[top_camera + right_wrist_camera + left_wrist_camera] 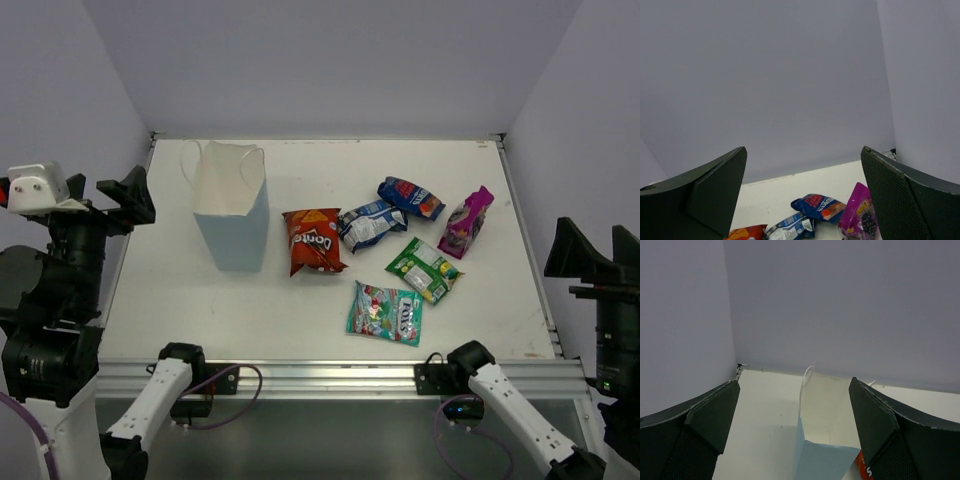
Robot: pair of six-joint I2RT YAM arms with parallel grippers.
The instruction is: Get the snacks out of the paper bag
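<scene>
Left gripper and right gripper spread wide, empty.
Paper bag and six snacks are shown together only overhead.

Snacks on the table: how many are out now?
6, all right of the bag: Doritos beside it, blue-white next, dark blue farthest back, magenta rightmost, green, teal nearest. Bag's inside partly hidden.

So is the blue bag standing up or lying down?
Standing up. The paper bag rests on its base with its open mouth facing up.
</scene>
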